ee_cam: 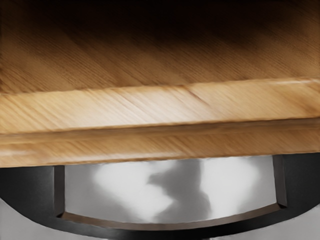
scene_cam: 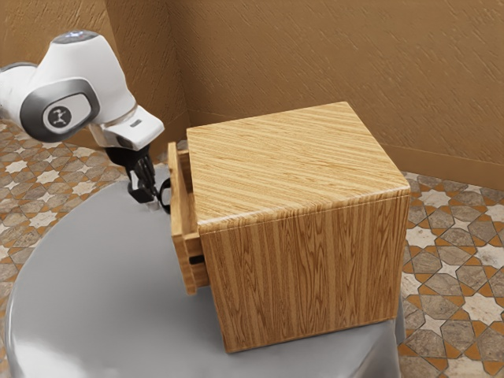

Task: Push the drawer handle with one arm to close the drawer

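Beside the drawer's outer face, my black gripper hangs pointing down, close to the dark curved handle. Whether it touches the handle cannot be made out. The drawer stands partly out of the wooden cabinet, with a gap behind its front panel. In the wrist view, the black handle bows outward from the drawer front, and grey tabletop shows through its loop.
The cabinet stands on a round grey table, whose rim curves round at the exterior view's left. A brown textured wall rises behind, above a patterned tile floor.
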